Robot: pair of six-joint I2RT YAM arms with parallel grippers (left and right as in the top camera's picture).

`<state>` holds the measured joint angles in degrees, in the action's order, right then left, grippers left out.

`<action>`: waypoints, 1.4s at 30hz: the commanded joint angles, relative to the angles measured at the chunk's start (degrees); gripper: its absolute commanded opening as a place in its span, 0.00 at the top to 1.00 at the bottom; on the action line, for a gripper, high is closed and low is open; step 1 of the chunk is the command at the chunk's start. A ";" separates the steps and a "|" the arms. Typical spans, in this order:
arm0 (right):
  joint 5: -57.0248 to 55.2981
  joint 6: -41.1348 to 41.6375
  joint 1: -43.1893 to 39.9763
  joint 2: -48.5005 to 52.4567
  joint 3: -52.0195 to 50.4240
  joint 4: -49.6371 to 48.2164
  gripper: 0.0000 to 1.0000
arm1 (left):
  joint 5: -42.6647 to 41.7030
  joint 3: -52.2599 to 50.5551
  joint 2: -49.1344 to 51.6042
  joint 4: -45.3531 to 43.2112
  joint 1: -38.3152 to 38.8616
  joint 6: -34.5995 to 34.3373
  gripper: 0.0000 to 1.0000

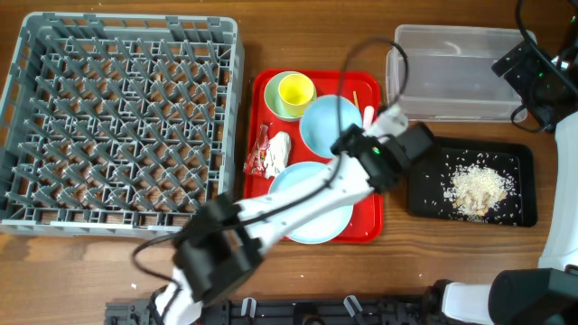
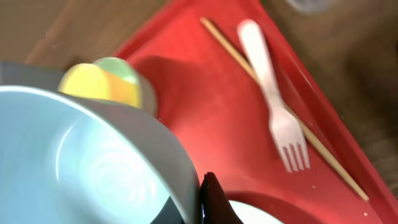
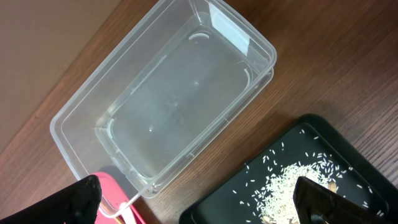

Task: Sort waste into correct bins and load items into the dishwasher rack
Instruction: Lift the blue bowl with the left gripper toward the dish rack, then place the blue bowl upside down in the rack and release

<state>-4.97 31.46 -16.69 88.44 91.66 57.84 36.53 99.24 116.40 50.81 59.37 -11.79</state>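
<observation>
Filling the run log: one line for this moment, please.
left gripper: shut on light blue bowl rim | right gripper: open, near tub | rice: in black tray | rack: empty

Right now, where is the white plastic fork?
In the left wrist view, the fork lies on the red tray near its right edge, lying over a wooden chopstick.

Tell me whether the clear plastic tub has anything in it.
Empty. The clear tub shows only its bare bottom, while the rice lies in the black tray beside it.
</observation>
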 commanded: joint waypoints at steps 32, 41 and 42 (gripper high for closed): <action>-0.09 0.17 0.11 0.50 0.52 -0.02 0.00 | -84.04 -0.24 -5.81 -7.76 -80.59 -8.09 0.96; -0.09 0.20 0.11 0.50 0.52 -0.02 0.00 | -106.07 -0.24 3.10 -8.98 -86.77 -7.98 0.96; -0.07 0.20 0.11 0.50 0.52 -0.02 0.00 | -107.23 -0.24 3.37 -9.38 -86.90 -7.98 0.96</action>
<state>-4.97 31.46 -16.69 88.44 91.66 57.84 -58.81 99.22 118.15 42.57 -26.61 -19.44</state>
